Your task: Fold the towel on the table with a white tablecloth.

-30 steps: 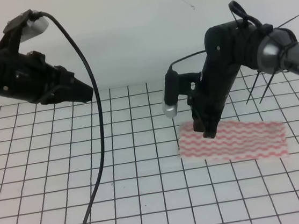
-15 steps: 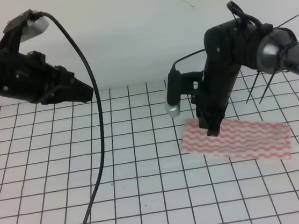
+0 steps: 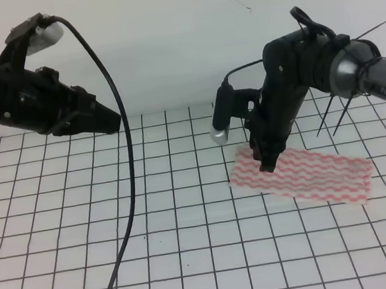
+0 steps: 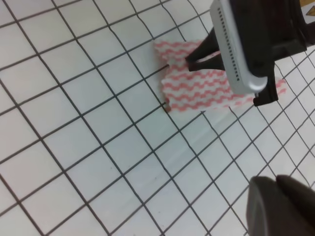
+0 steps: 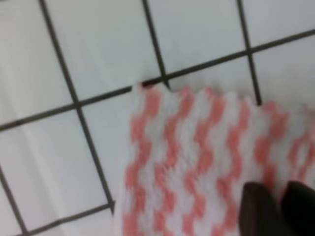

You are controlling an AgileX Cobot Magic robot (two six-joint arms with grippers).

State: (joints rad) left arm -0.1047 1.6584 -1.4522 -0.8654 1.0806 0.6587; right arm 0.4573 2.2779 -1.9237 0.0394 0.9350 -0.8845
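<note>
Clearly our right pincer (image 3: 268, 164) sits at the towel (image 3: 308, 179)'s left end, tips together, perhaps pinching cloth; its length runs rightward. Our left pincer (image 3: 110, 120), state unclear, hangs well apart.

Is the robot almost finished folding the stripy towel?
Yes, almost. The towel lies folded over into a long narrow strip on the table. The right gripper is down at the towel's left end, its jaws close together on the cloth, seemingly pinching it. The left gripper hangs apart, well to the left. A last adjustment and letting go is all that is still ahead.
</note>
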